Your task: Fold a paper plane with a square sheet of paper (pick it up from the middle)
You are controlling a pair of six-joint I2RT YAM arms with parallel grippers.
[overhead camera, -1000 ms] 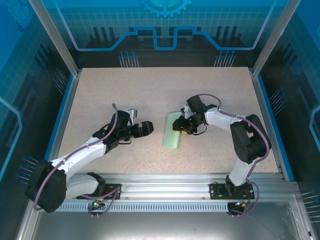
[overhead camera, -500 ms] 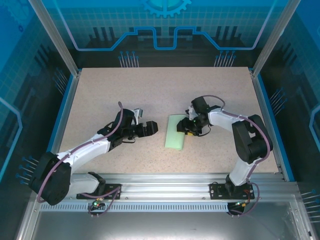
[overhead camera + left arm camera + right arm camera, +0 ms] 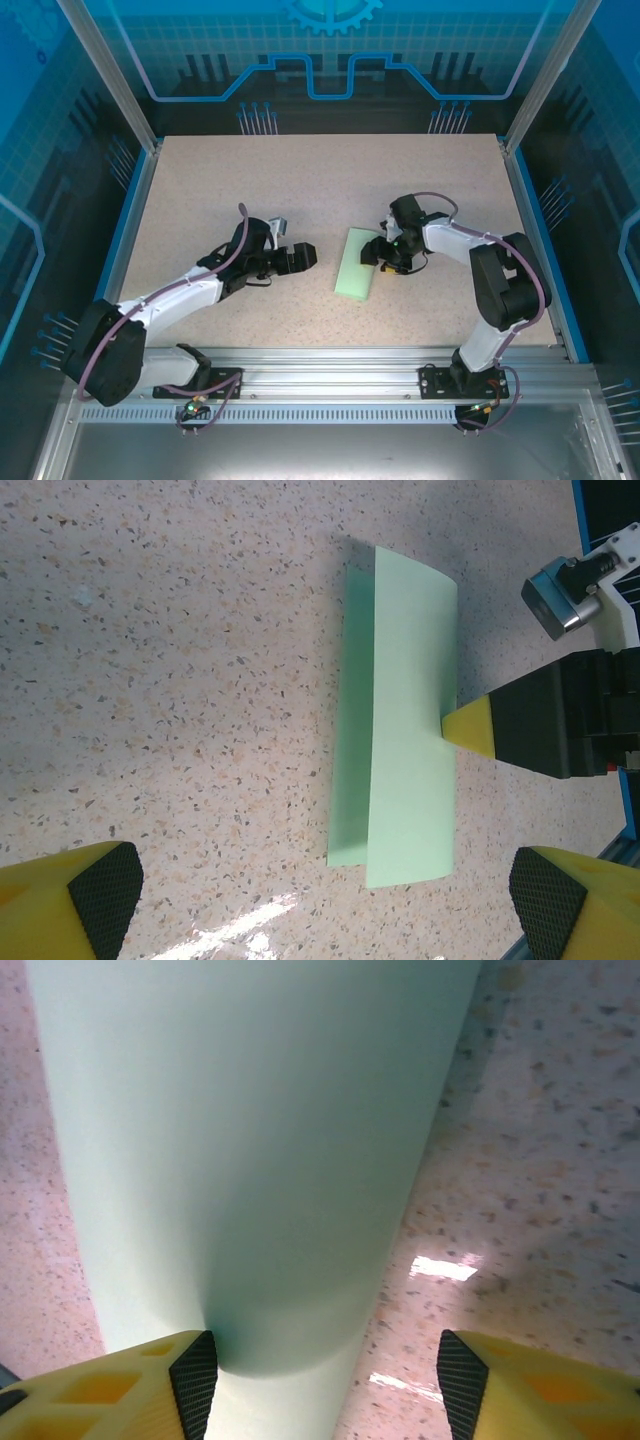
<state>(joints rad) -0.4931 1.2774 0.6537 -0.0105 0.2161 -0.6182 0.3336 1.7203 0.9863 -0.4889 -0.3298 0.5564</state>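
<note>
Under my right gripper the paper runs out of the wrist camera's frame at top and bottom, so its ends are cut off there. The jaws stand partly apart and grip nothing. One fingertip sits at the paper's edge, the other over bare counter. Whether that first tip presses the paper I cannot tell, and from above the gripper's body hides both tips. The paper lies mid-counter, folded into a long strip, with a lower layer showing along one side. My right arm bends at the elbow and reaches left to the strip's right edge. My left gripper, wide open and empty, hangs near the strip's left side, its arm stretched diagonally from the near-left base.
</note>
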